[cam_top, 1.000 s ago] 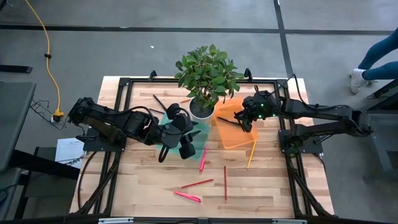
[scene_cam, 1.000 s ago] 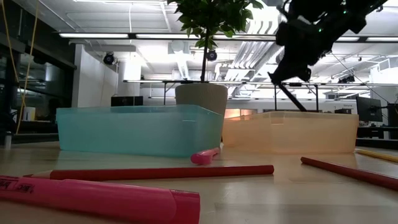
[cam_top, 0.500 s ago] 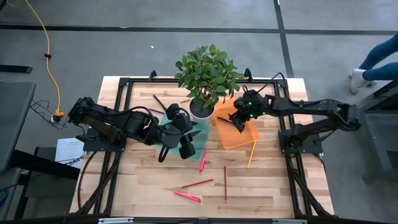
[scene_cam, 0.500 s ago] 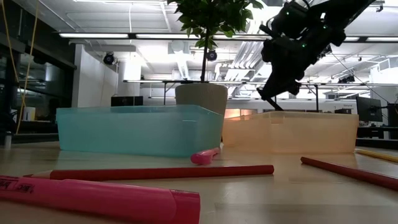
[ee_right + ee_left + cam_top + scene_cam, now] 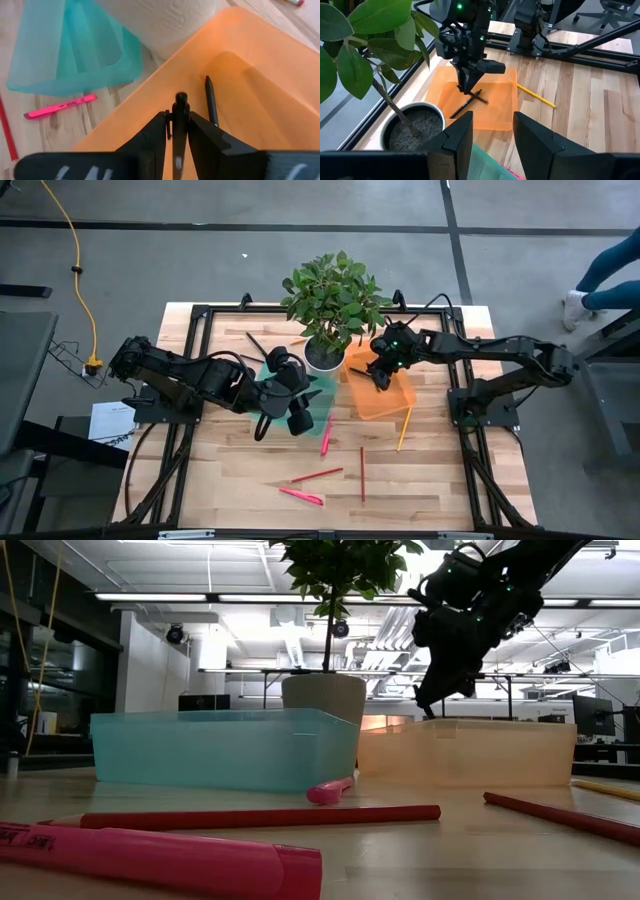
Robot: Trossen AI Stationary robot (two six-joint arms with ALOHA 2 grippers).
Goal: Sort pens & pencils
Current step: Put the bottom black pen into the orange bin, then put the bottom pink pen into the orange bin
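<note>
Both arms are basically all matte black, chunky jointed segments with rounded motor housings at each joint. The left arm (image 5: 190, 380) has thin black cables looping along its links, and its wrist ends in bulky round black parts. The right arm (image 5: 500, 360) is the same build, long slim link, black cable arcing over the top. Its wrist housing (image 5: 395, 345) has small green lights glowing on it, easy to spot from the low view too. The fingers (image 5: 457, 137) are flat dark plates with angled edges. White lettering shows on the right wrist body (image 5: 65, 172), unreadable though
</note>
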